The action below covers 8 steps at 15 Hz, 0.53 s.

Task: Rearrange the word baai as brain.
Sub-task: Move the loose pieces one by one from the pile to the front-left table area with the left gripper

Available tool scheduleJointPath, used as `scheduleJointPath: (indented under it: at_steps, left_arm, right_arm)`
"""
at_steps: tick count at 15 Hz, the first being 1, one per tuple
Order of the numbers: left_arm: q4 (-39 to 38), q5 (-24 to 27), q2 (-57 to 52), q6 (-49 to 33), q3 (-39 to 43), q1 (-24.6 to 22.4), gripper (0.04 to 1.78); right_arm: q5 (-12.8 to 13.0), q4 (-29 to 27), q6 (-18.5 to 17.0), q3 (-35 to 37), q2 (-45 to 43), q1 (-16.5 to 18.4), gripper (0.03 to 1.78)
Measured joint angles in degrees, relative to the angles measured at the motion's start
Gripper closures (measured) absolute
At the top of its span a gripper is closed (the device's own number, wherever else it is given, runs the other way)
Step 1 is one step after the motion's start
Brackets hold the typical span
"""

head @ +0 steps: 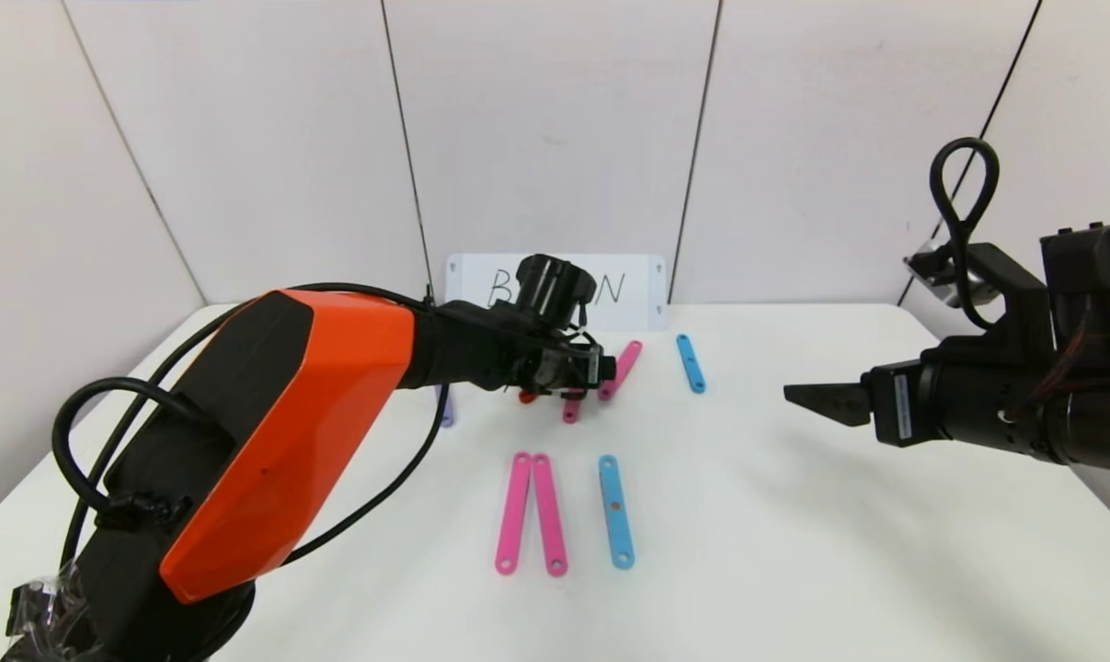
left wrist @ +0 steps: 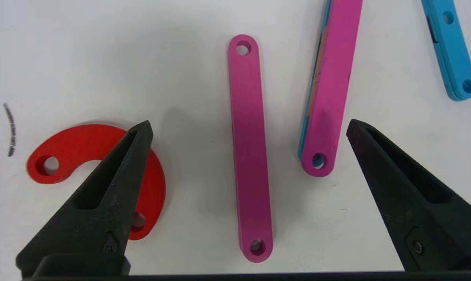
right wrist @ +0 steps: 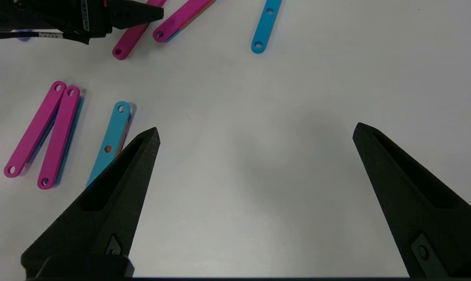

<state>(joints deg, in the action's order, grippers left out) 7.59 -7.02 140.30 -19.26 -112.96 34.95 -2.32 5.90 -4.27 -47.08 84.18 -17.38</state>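
On the white table (head: 794,552) we record the strip letters in two groups. Far group, under the left gripper (left wrist: 249,128): one pink strip (left wrist: 249,148) lying flat between the spread fingers, touching neither; a second pink strip (left wrist: 329,89), stacked on a blue one, just to its right and slanted, its lower end near the right finger; a red half-ring piece (left wrist: 67,146) to the left, partly covered by the left finger, though we cannot tell whether that finger touches it. The left gripper stands wide apart and holds nothing. A short blue strip (head: 691,363) lies farther right in the same row, apart from the pink ones. A purple strip (head: 445,409) shows only as a sliver behind the left arm. Near group, toward the table's front: two pink strips (head: 529,513) meeting at their far ends and spreading toward us, with a blue strip (head: 616,510) just to their right, not touching them. The white card (head: 642,290) with handwritten letters stands against the far wall, half hidden by the left wrist. The right gripper (right wrist: 255,132) hovers at the right side above bare table, well apart from all the pieces, its fingers spread wide and empty.
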Motion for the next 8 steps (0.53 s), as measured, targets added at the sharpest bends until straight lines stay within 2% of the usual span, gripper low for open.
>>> scheduleJointPath:
  at_steps: [3, 8]
  left_arm:
    - [0.04, -2.27, -2.10, 3.54, 0.45, -2.01, 0.08]
    - [2.13, -2.34, -8.36, 8.85, 3.50, -8.11, 0.08]
  right_arm:
    - [0.11, 0.02, -0.11, 0.04, -0.28, 0.02, 0.08]
    - [0.00, 0.02, -0.09, -0.02, -0.11, 0.05, 0.08]
